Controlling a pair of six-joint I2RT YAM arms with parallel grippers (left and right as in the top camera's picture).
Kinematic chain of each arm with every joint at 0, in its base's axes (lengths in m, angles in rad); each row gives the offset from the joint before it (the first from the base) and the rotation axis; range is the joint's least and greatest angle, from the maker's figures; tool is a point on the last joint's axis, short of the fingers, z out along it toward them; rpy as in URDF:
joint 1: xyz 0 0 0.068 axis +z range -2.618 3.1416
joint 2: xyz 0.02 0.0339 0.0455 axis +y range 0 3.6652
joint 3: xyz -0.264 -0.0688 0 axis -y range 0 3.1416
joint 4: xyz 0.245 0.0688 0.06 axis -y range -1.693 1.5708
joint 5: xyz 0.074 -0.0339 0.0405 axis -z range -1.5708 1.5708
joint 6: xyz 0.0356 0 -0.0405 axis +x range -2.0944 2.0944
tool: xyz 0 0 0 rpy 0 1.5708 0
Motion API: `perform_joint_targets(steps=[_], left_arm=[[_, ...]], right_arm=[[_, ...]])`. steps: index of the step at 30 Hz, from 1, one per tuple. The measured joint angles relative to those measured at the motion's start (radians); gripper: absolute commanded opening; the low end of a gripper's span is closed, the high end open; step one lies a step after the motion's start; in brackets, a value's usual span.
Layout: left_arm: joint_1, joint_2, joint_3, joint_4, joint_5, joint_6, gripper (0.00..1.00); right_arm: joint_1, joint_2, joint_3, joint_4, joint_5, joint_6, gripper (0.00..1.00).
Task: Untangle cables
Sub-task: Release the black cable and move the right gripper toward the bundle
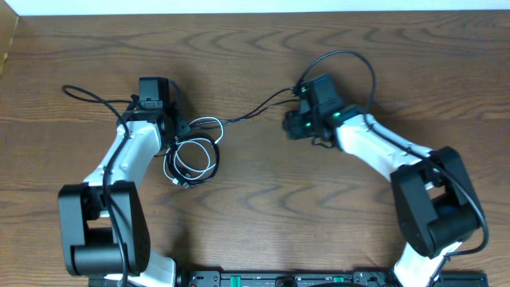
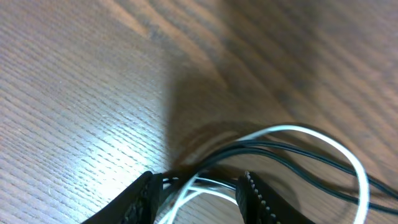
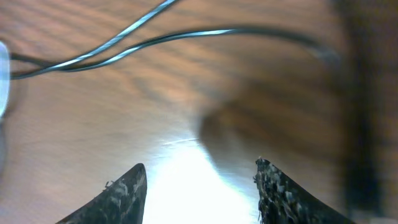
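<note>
The cables lie as a tangle between the arms. A white cable [image 1: 209, 121] loops beside a coil of white and black cords [image 1: 191, 159], and thin black cables [image 1: 255, 110] run right from it. My left gripper [image 1: 182, 127] is low over the tangle's left edge. In the left wrist view it [image 2: 199, 183] stands open, with the white cable [image 2: 292, 127] and black cables [image 2: 280, 147] passing between its fingers. My right gripper [image 1: 288, 126] hangs by the black cables' right end. It is open [image 3: 199, 171] over bare wood, the black cables [image 3: 186, 34] lying beyond its fingertips.
The thicker black wire of the right arm [image 1: 355, 57] arcs over the table behind that gripper. The left arm's wire [image 1: 88, 94] trails out to the left. The wooden table [image 1: 255, 207] ends at a pale wall along the top edge.
</note>
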Motion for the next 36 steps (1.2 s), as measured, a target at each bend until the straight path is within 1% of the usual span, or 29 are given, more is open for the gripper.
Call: perform_joint_targets(steps=[3,6,7,9,13,17,20,22,23,27,33,36], left_arm=[[0.000,0.034,0.000,0.008,-0.008,-0.008,0.45],[0.000,0.053,0.000,0.018,-0.010,-0.019,0.45],[0.000,0.055,0.000,0.021,-0.010,-0.020,0.54],[0.000,0.055,0.000,0.028,-0.003,-0.023,0.58],[0.000,0.055,0.000,0.055,0.061,-0.022,0.58],[0.000,0.055,0.000,0.066,0.127,-0.018,0.58],[0.000,0.055,0.000,0.068,0.146,-0.013,0.59],[0.000,0.055,0.000,0.066,0.145,-0.010,0.59],[0.000,0.055,0.000,0.060,0.132,-0.010,0.59],[0.003,0.055,0.000,0.026,0.037,-0.014,0.62],[0.027,0.055,0.000,0.013,-0.043,-0.023,0.64],[0.031,0.055,0.000,0.014,-0.046,-0.026,0.64]], right_arm=[[0.058,0.028,0.000,0.047,-0.014,0.042,0.57],[0.124,0.071,0.000,0.113,-0.021,0.064,0.57],[0.143,0.089,0.000,0.132,-0.019,0.071,0.57],[0.179,0.107,0.007,0.169,0.000,0.075,0.57],[0.239,0.140,0.025,0.214,0.068,0.079,0.59],[0.268,0.165,0.044,0.241,0.141,0.079,0.63],[0.274,0.171,0.049,0.252,0.177,0.079,0.69],[0.275,0.172,0.049,0.258,0.192,0.080,0.76],[0.275,0.174,0.049,0.262,0.197,0.079,0.80],[0.275,0.175,0.051,0.267,0.213,0.074,0.89],[0.275,0.175,0.052,0.268,0.220,0.072,0.98],[0.275,0.176,0.052,0.274,0.223,0.071,0.99]])
